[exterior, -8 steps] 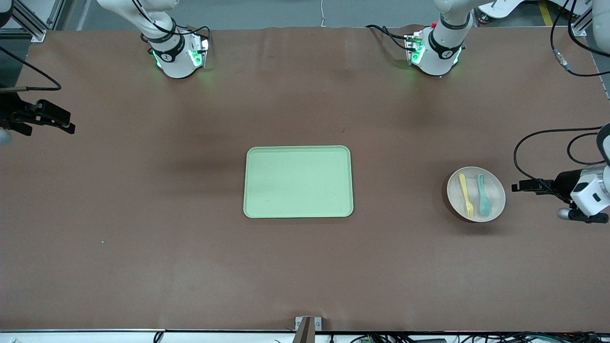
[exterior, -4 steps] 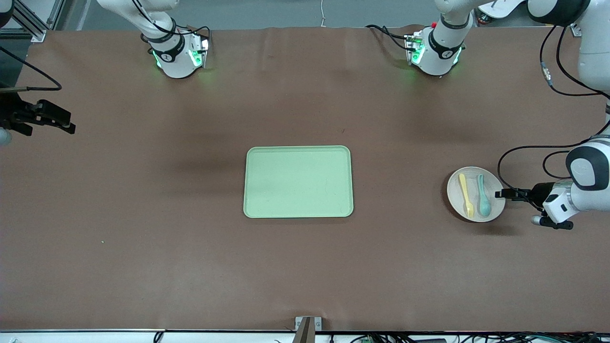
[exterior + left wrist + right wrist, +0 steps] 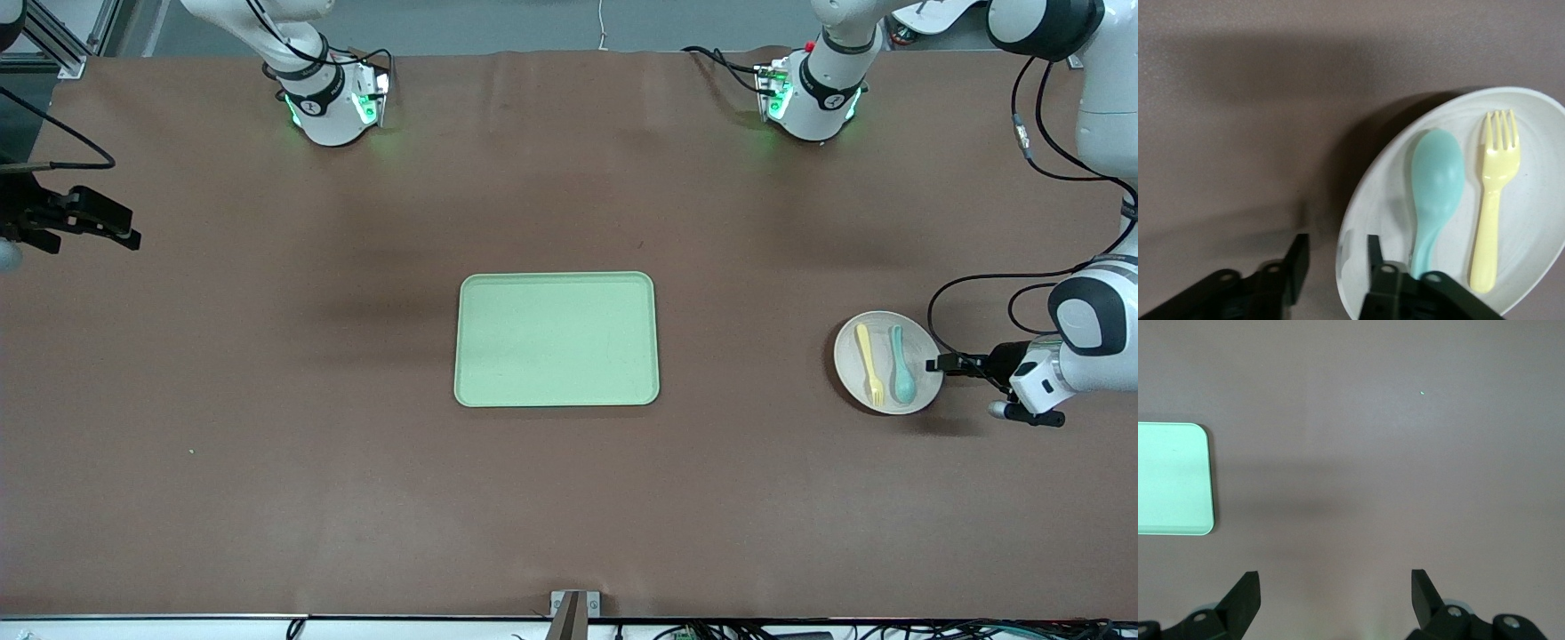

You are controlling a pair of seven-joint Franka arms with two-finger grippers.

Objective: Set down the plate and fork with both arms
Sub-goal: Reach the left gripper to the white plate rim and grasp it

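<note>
Left hand point(image 3: 1335, 257) straddles plate point(image 3: 1371, 200) rim, fingers spread; right hand point(image 3: 1335, 597) spread, waiting.

Right gripper point(image 3: 1335, 600) jaws spread over bare table point(image 3: 1405, 467), tray point(image 3: 1171, 480) nearby.

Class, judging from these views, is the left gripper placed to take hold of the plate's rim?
Probably yes. The left gripper is open with its fingers astride the plate rim at the table's left-arm end. The spoon lies close inside the rim.
</note>
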